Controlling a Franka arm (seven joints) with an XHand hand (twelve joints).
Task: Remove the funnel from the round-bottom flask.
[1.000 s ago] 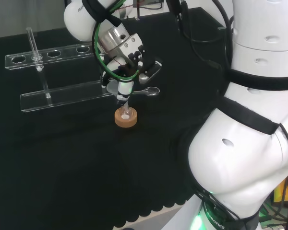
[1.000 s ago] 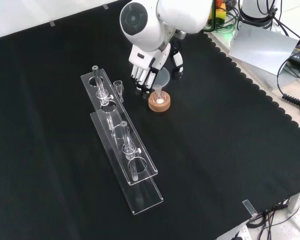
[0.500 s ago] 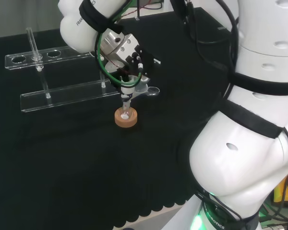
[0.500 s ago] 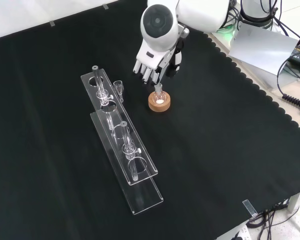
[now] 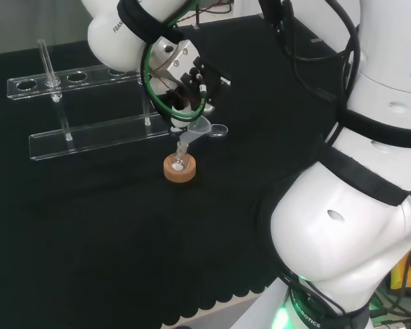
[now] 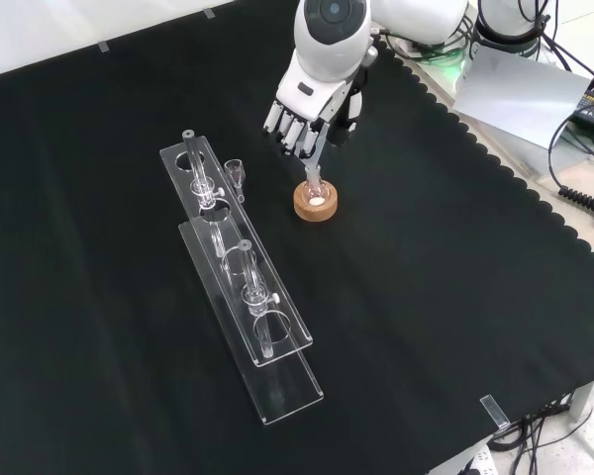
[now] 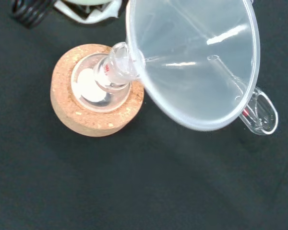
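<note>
Hand (image 6: 310, 94) is above the cork ring (image 6: 315, 201), fingers (image 6: 295, 126) curled down round the funnel (image 5: 196, 129), gripping it near the cone; exact contact pts not clear from head view. Funnel is tilted: in wrist view the wide clear cone (image 7: 197, 62) leans off to one side of the flask (image 7: 98, 84), with the stem end at or just inside the flask neck; cannot tell if the stem tip is fully clear of the neck. In front view the stem (image 6: 317, 163) runs slanted from the fingers down to the flask mouth. Flask sits in the cork ring (image 5: 179, 169), upright, round bottom seated in the ring's hole; a pale patch shows inside at the bottom, wrist view. Ring rests on black cloth (image 6: 426, 297), just below the hand in front view. A small clear tube-like piece (image 7: 260, 111) lies on the cloth beside the funnel rim, wrist view; also seen in head view as a small clear item (image 5: 218, 129) right of the funnel. Clear rack (image 6: 240, 287) w/ test tubes stands left of the ring in front view, apart from it; a small clear vessel (image 6: 236, 172) lies between rack and ring. In head view the rack (image 5: 89, 133) lies left of the hand, one tall tube (image 5: 46, 62) upright in its far end. Arm's white links (image 5: 356, 205) at head view's right.
</note>
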